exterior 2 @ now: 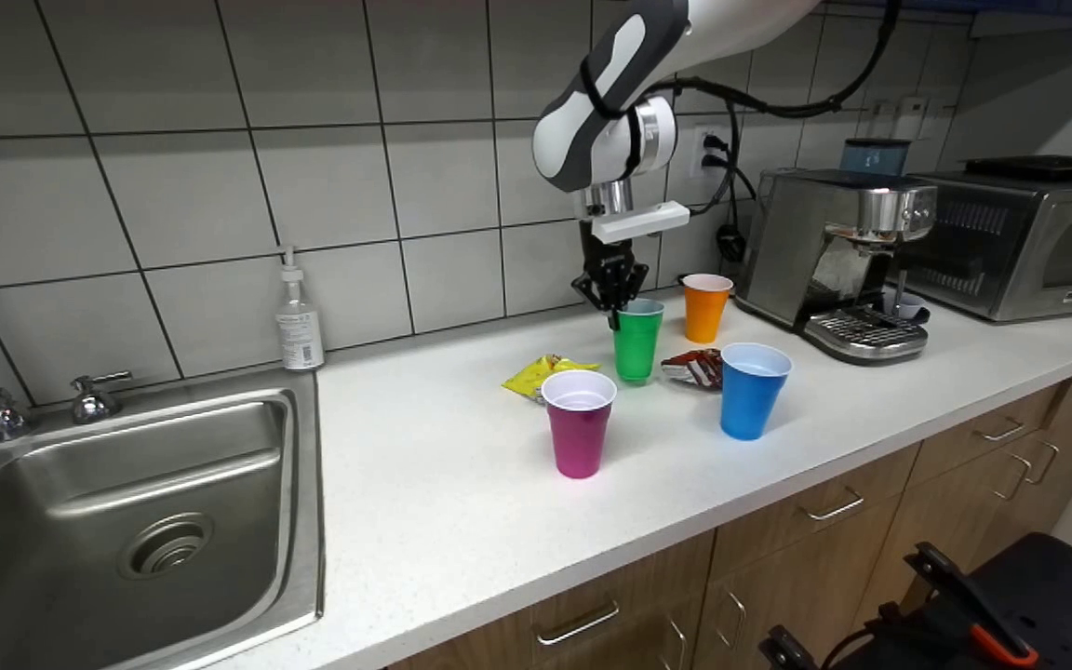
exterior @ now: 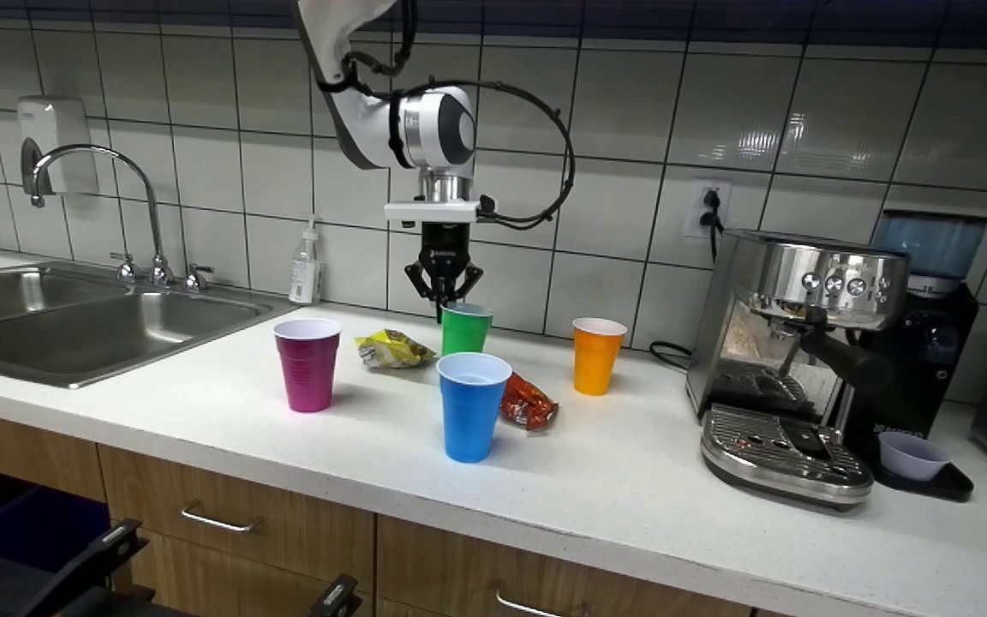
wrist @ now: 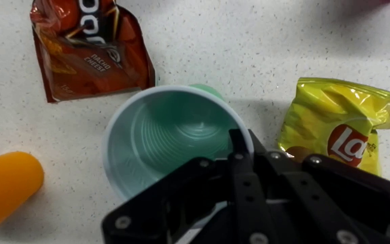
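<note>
While the claw (wrist: 248, 139) pinches its rim, the green cup (exterior 2: 637, 348) is upright, mouth up.

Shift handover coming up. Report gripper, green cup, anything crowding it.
Gripper shut on green cup at its rim; green cup upright; red bag and yellow bag close by.

Green cup (exterior 2: 637, 346) smooth plastic; yellow bag (wrist: 337, 115) glossy.

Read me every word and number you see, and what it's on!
"NACHO CHEESE": red chip bag; its big white letters are cut off, bottom print blurry.
"La": yellow chip bag; rest unclear.
Other print, like on the pump bottle, grinder and wall dispenser, is too blurry.
</note>
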Controlling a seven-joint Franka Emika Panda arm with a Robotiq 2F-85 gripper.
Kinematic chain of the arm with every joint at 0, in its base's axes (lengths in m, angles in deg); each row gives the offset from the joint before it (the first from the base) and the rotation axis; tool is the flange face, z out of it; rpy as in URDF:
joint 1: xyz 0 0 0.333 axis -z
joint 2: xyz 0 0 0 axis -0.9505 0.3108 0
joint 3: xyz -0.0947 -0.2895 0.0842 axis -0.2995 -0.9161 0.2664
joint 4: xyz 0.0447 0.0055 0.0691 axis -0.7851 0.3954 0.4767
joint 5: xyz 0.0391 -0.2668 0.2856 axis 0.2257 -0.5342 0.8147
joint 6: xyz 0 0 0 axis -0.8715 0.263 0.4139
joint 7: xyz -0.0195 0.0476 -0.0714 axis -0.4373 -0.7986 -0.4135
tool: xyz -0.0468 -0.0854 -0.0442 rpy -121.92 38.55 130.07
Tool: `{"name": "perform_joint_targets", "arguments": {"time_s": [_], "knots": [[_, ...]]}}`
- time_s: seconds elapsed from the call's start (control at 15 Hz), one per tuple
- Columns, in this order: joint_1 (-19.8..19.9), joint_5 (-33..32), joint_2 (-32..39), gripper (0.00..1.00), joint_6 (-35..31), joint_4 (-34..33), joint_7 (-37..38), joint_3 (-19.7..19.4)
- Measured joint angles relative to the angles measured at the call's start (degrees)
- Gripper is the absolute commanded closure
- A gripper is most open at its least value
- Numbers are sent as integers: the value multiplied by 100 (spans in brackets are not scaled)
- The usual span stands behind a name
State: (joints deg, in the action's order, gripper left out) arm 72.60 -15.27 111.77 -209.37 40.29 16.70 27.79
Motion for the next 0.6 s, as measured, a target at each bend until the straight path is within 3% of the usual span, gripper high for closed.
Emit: {"name": "perform_joint_targets", "arguments": {"time_s": [0.6], "knots": [[-28,0,-654,99,-276,1020,-68,130]]}}
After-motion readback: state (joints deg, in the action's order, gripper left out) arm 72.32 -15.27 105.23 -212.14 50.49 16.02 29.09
